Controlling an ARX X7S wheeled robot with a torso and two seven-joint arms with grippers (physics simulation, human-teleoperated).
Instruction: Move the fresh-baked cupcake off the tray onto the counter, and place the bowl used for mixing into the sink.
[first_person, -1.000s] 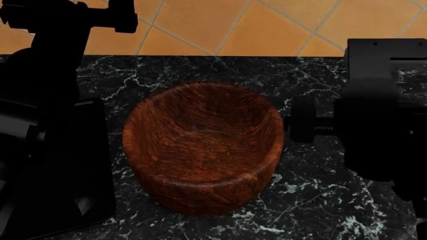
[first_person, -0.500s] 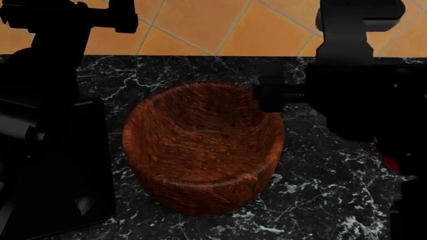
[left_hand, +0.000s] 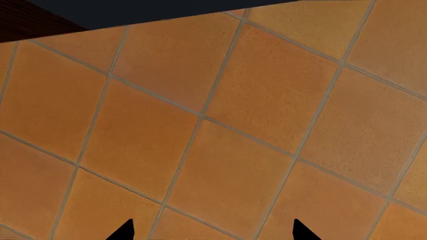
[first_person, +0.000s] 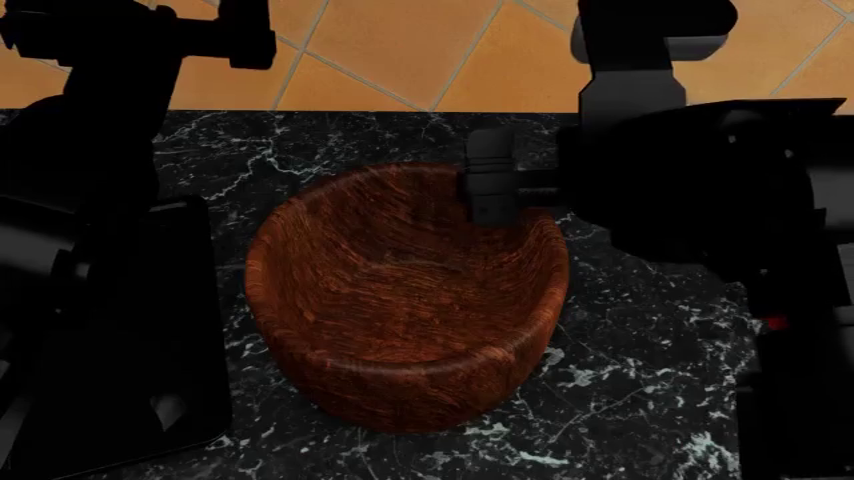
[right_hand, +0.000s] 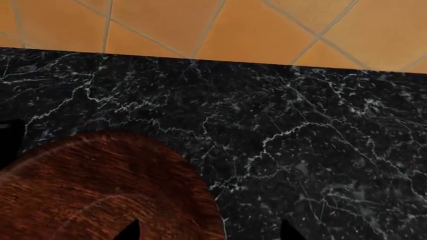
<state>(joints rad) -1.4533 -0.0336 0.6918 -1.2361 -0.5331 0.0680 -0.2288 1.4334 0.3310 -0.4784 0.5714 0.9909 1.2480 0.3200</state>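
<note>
Two surfaces in head view: black marble-look table (first_person: 641, 400) with white veining, and orange tiled wall behind its far edge. Same tiles with pale grout fill left wrist view; dark strip along one edge there, not identifiable.

Large reddish-brown wooden bowl (first_person: 400, 300) upright on the table, centre of head view, empty inside as far as visible. Flat black tray (first_person: 174, 330) just beside the bowl on its left, mostly hidden under the left arm; contents not visible. Cupcake and sink not seen in any view.

Right hand (first_person: 491, 190) reaching in from the right side, black finger piece over the bowl's far right rim. Touching or just above the rim: cannot tell from head view. Right wrist view: bowl rim (right_hand: 100, 185) close under the camera, two dark fingertips (right_hand: 130, 231) spread well apart at the frame edge, one over the wood, one over bare marble, so rim appears between them. Apart, nothing clamped.

Left hand (left_hand: 210, 231) raised, pointed at the tiled wall. Two black fingertips (left_hand: 123, 231) just visible in left wrist view, wide apart, nothing between them. Left arm (first_person: 107, 130) a dark mass over the tray side in head view.
</note>
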